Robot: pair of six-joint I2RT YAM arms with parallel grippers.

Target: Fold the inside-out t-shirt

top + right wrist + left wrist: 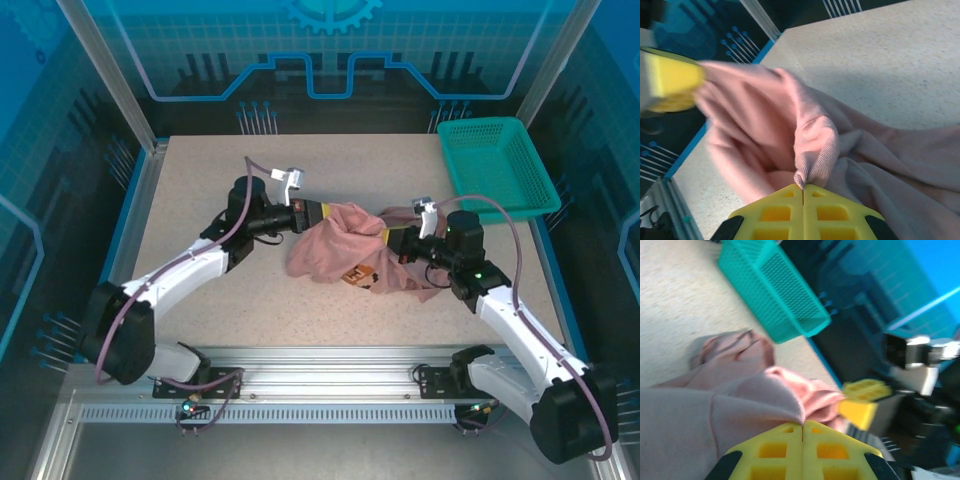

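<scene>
Tabletop (pixel 200 180) | left gripper (pixel 325 213), right gripper (pixel 390 237) angled inward | clamped on t-shirt (pixel 335 250)

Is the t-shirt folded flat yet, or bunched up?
Bunched up, not folded: the t-shirt sits crumpled between the left gripper and right gripper, each shut on a pinch of cloth.

Top camera sits high behind the arm bases, tilted down and far enough back to take in the whole table (pixel 350 160), with the inside-out t-shirt (pixel 335 245) dead centre and the teal basket (pixel 497 165) beyond it to the right. Left wrist camera is pressed right up to the t-shirt's left side, looking over the left gripper (pixel 803 427) across the cloth to that same basket. Right wrist camera answers from the t-shirt's right side, equally close over the right gripper (pixel 803 189), and all three views share that pink cloth.
</scene>
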